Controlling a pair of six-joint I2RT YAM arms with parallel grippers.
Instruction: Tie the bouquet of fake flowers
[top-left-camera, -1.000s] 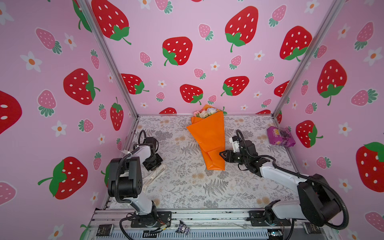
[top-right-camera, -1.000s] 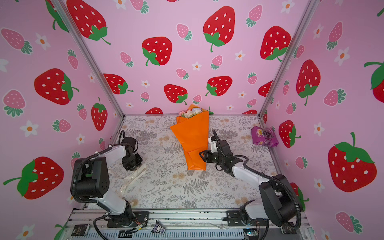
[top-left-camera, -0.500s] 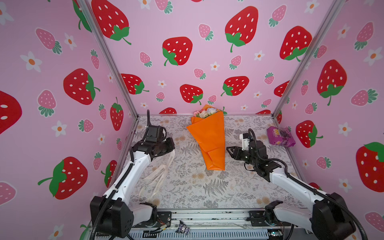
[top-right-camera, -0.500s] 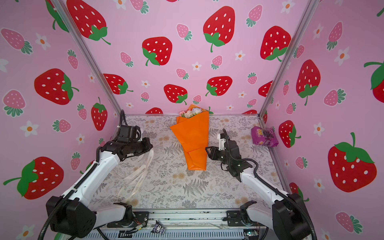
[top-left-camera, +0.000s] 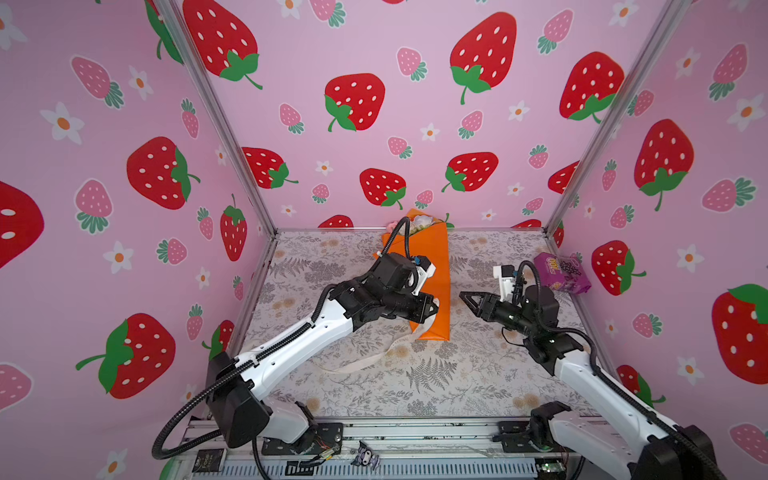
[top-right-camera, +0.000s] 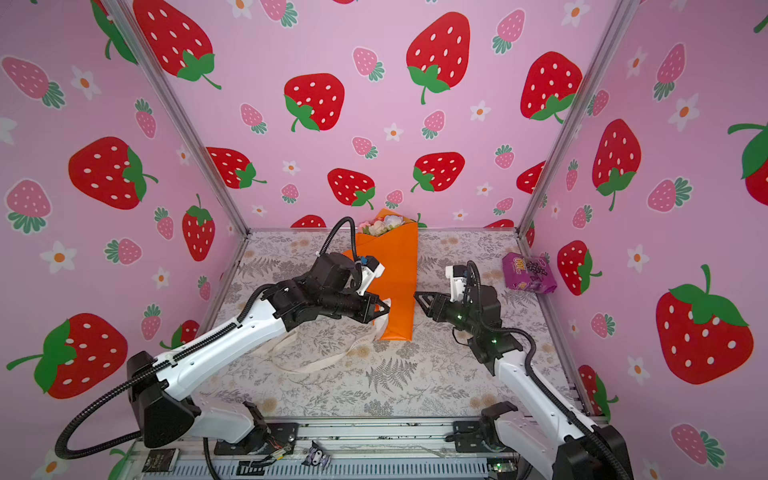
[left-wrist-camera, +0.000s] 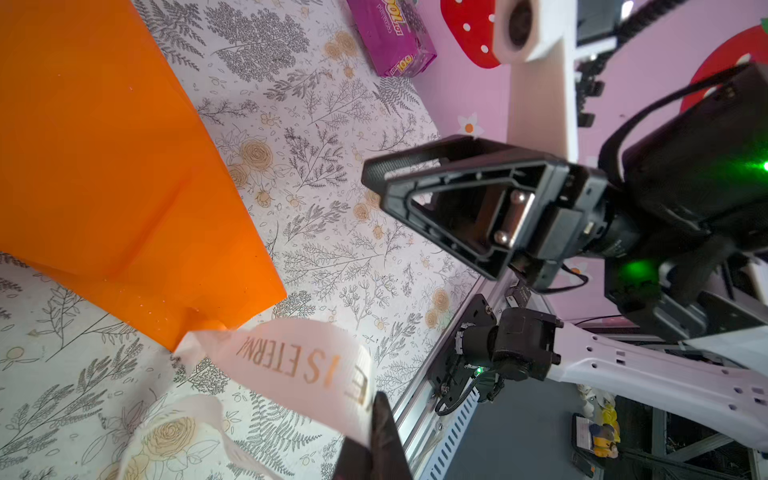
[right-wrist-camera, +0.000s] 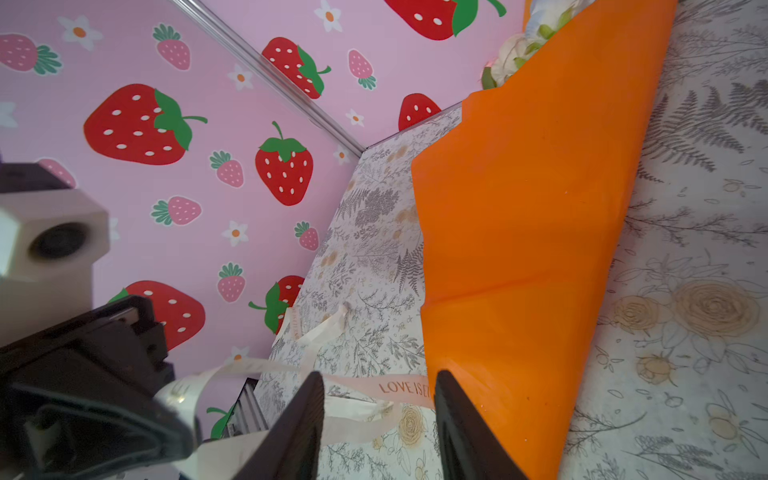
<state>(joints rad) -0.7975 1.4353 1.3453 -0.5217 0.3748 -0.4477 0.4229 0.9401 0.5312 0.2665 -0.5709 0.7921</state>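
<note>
Bouquet (top-left-camera: 440, 253): lying flat on the worktop (top-left-camera: 457, 374).
Orange wrap (right-wrist-camera: 532, 232): a cone holding the roses (top-right-camera: 382, 226), which peep from its wide end (stems hidden inside).
Left fingers (left-wrist-camera: 384, 440): clenched on the cream ribbon (left-wrist-camera: 299, 365), by the bouquet's narrow end.
Right fingers (right-wrist-camera: 303, 424): parted, holding nothing, just beside the bouquet's opposite flank.
Snack packet (top-left-camera: 561, 274): well apart from the bouquet, beyond the right fingers.

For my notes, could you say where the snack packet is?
In both top views the snack packet lies by the right wall, beyond the right gripper.
</note>
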